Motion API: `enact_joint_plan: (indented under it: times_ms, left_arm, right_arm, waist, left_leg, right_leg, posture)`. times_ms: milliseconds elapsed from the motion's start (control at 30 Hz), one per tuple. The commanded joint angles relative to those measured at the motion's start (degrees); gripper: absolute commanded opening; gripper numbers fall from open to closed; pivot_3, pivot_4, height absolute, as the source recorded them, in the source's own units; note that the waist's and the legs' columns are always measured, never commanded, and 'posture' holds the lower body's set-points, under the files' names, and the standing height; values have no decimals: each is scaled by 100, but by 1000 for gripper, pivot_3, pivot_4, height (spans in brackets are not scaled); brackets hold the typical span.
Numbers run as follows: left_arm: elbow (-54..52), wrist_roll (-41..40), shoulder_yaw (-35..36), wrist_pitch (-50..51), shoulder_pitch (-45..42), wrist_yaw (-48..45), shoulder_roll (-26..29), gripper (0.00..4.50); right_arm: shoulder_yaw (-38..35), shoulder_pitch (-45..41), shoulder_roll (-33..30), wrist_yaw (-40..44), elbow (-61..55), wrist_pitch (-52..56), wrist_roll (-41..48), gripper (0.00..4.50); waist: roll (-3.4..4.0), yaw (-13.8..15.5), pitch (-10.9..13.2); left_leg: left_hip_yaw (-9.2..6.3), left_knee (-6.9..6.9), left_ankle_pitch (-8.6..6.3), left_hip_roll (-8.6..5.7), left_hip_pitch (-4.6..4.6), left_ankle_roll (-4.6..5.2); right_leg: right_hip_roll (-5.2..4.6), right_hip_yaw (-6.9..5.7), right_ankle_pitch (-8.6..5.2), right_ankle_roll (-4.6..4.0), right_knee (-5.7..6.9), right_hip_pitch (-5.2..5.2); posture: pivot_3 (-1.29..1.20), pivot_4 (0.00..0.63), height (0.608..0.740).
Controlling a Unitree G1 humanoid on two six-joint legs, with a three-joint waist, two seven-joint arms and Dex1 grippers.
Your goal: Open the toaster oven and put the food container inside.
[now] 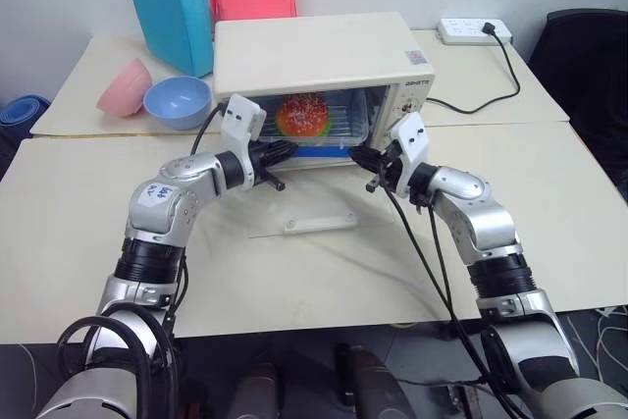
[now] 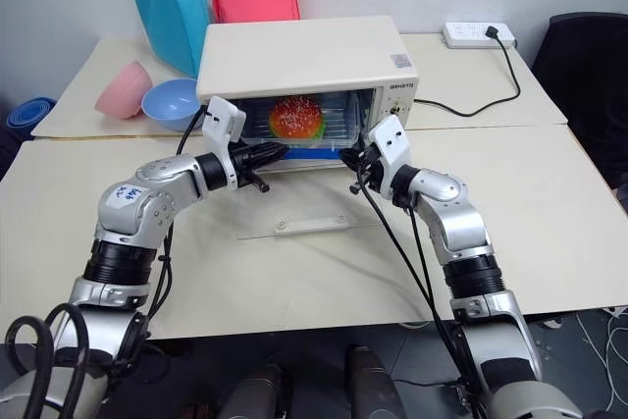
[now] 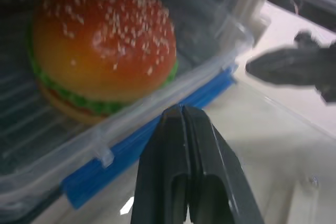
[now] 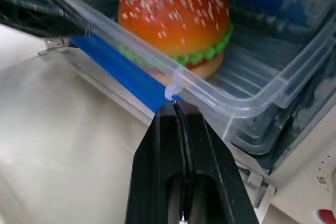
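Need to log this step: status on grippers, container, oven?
Left gripper and right gripper shut, tips at container front edge. Container on rack inside oven, door down flat. Nothing in the way.

Toaster oven [image 2: 304, 51] stood on the surface [image 2: 549, 193] with door [image 2: 319, 205] dropped flat, food container [image 2: 294, 123] with burger inside, left gripper [image 2: 278, 152] and right gripper [image 2: 348, 155] both pinched together at its front edge, pink bowl [image 2: 123, 88] and blue bowl [image 2: 169, 103] well left.
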Motion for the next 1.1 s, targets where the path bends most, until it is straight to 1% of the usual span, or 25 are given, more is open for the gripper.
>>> enact_joint_plan:
  times_ms: [33, 133, 167, 233, 333, 367, 433, 533, 633, 667, 733, 833, 933, 1000, 1100]
  left_arm:
    - [-802, -369, 438, 230, 197, -546, 449, 36]
    - [-1499, -875, 859, 650, 623, -1000, 970, 36]
    - [-1761, -1123, 1120, 810, 837, -1183, 1221, 210]
    - [-2091, -1454, 1479, 1030, 1124, -1385, 1544, 633]
    - [-2508, -2204, 2254, 1454, 1616, -1914, 2147, 1488]
    - [-2617, -2452, 2556, 1590, 1829, -2166, 2413, 1878]
    - [-2760, -2755, 2970, 1742, 2153, -2532, 2847, 2444]
    - [-2753, -2792, 3278, 1700, 2480, -2850, 3279, 3414]
    - [-2656, -2752, 3394, 1566, 2583, -3003, 3488, 4343]
    - [-2638, -2720, 3417, 1503, 2593, -3051, 3546, 4453]
    - [-2622, -2632, 3414, 1378, 2601, -3108, 3643, 4453]
    - [-2603, -2504, 3352, 1160, 2558, -3130, 3727, 4453]
    - [-2554, -2492, 3315, 1098, 2514, -3114, 3749, 4453]
    - [-2538, -2421, 3317, 1025, 2550, -3135, 3760, 4453]
    - [-2485, -2359, 3335, 949, 2571, -3108, 3725, 4453]
  right_arm:
    - [-198, 353, -347, 441, -874, 170, 316, 0]
    - [-414, 961, -827, 813, -1811, 681, 754, 0]
    - [-536, 1276, -1044, 931, -2227, 930, 992, 0]
    - [-708, 1711, -1326, 1035, -2775, 1294, 1317, 0]
    - [-901, 2661, -1697, 1040, -3525, 1690, 1554, 0]
    - [-933, 2974, -1734, 954, -3688, 1763, 1566, 0]
    - [-868, 3366, -1693, 722, -3791, 1713, 1393, 0]
    - [-668, 3472, -1396, 235, -3585, 1577, 1050, 0]
    - [-501, 3311, -1048, -167, -3149, 1367, 677, 0]
    - [-444, 3226, -913, -282, -2940, 1256, 556, 0]
    - [-349, 3053, -691, -444, -2531, 1052, 358, 0]
    - [-233, 2734, -437, -501, -1956, 737, 179, 0]
    - [-273, 2477, -299, -450, -1717, 601, 203, 0]
    - [-449, 2257, -281, -307, -1882, 689, 486, 0]
    - [-1060, 1622, -463, -98, -2542, 1366, 1490, 0]
  waist:
    - [0, -14, 0]
    - [0, -9, 0]
    - [0, -5, 0]
    - [0, -5, 0]
    - [0, -5, 1]
    - [-1, -3, 0]
    - [-2, -11, 0]
    - [-2, -26, 0]
    - [-4, -26, -1]
    - [-6, -26, -1]
    - [-6, -26, -1]
    - [-6, -29, -1]
    - [-6, -31, -1]
    - [-5, -28, 0]
    - [4, -54, 6]
  left_leg:
    - [0, -2, -1, 1, -4, -1]
    - [-2, -11, -6, 6, -9, -6]
    - [-3, -11, -9, 8, -7, -6]
    - [-3, -12, -12, 8, -10, -2]
    - [-3, -12, -13, 9, -6, 0]
    - [-5, -12, -13, 10, 2, 0]
    - [-3, -11, -13, 11, 7, 0]
    - [12, -1, -11, 9, 18, 0]
    - [17, 2, 4, 4, 31, 6]
    - [17, 2, 4, 5, 33, 6]
    - [17, 2, 4, 5, 27, 5]
    - [14, -1, -5, 3, 26, 0]
    - [10, -2, -10, 7, 24, -3]
    - [7, -2, -10, 8, 23, -3]
    - [7, -1, -10, 9, 22, -4]
  right_leg:
    - [0, 1, 0, 0, -2, -3]
    - [1, 0, -1, 0, -14, -6]
    - [1, -1, -2, -1, -16, -5]
    - [0, -1, -2, -1, -25, -5]
    - [0, 0, -4, -3, -27, 1]
    - [1, -3, -7, -8, -35, 8]
    - [4, -4, -12, -15, -46, 10]
    - [14, 1, -24, -35, -37, 12]
    - [37, 8, -65, -106, -36, 21]
    - [39, 8, -65, -107, -36, 22]
    - [40, 7, -63, -102, -30, 17]
    - [34, 3, -28, -34, -11, 10]
    - [26, 0, -28, -34, -14, 9]
    - [21, -1, -28, -34, -12, 8]
    - [14, 1, -27, -35, -1, 4]
  posture:
    - [0, 150, 740]
    - [0, 150, 740]
    - [0, 150, 740]
    - [0, 150, 740]
    - [0, 150, 740]
    - [0, 150, 740]
    - [0, 150, 740]
    - [0, 150, 740]
    - [0, 150, 740]
    - [0, 150, 740]
    - [0, 150, 740]
    - [0, 150, 740]
    - [0, 150, 740]
    - [0, 150, 740]
    - [0, 150, 740]
